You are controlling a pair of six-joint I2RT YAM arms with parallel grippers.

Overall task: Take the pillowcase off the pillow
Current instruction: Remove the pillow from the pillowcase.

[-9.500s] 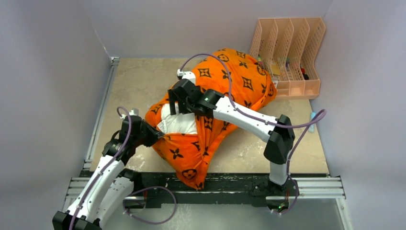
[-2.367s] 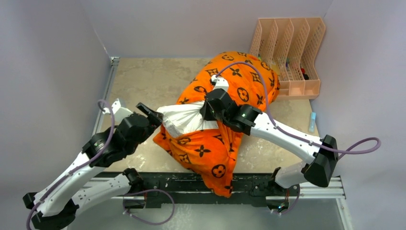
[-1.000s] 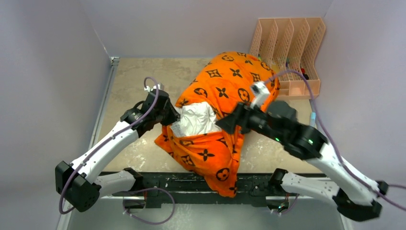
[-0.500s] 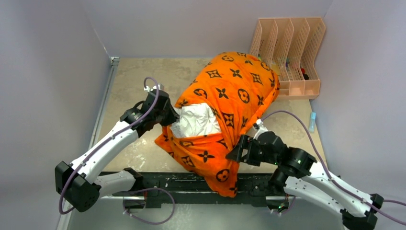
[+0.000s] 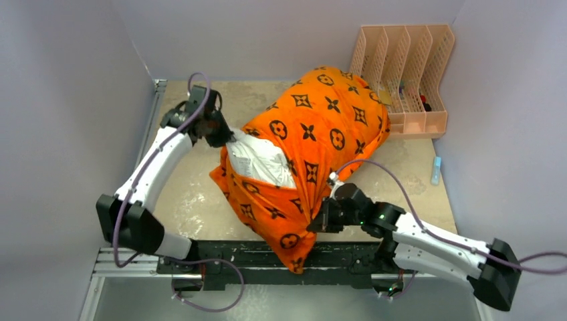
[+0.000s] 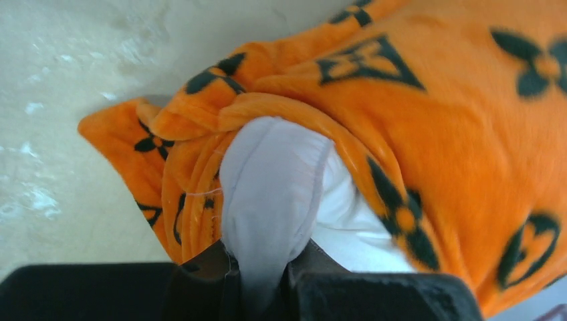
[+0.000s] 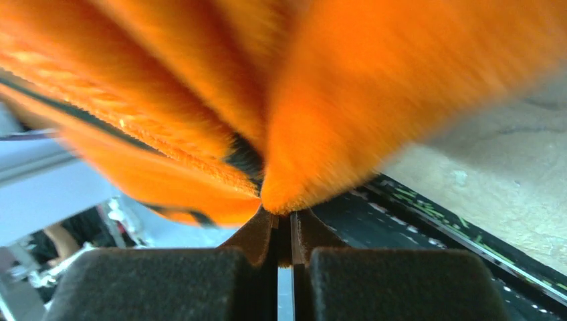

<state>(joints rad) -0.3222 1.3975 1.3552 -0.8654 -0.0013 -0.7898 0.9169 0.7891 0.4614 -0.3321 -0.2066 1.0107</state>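
"Where were your pincers just then?"

"My left pincer (image 6: 264, 271) was pinched on a white corner of the pillow (image 6: 274, 180). That corner poked out of the pillowcase (image 5: 314, 124) mouth, at the end away from the file rack (image 5: 404, 80). My right pincer (image 7: 284, 231) was pressed together on an orange fold of the loose hem, a little nearer the rack."

"And the long axis?"

"It ran from just beside the rack out towards my right pincer, with most of the pillow inside the cover. I judged my grips had to part along that line: pillow one way, hem the other."
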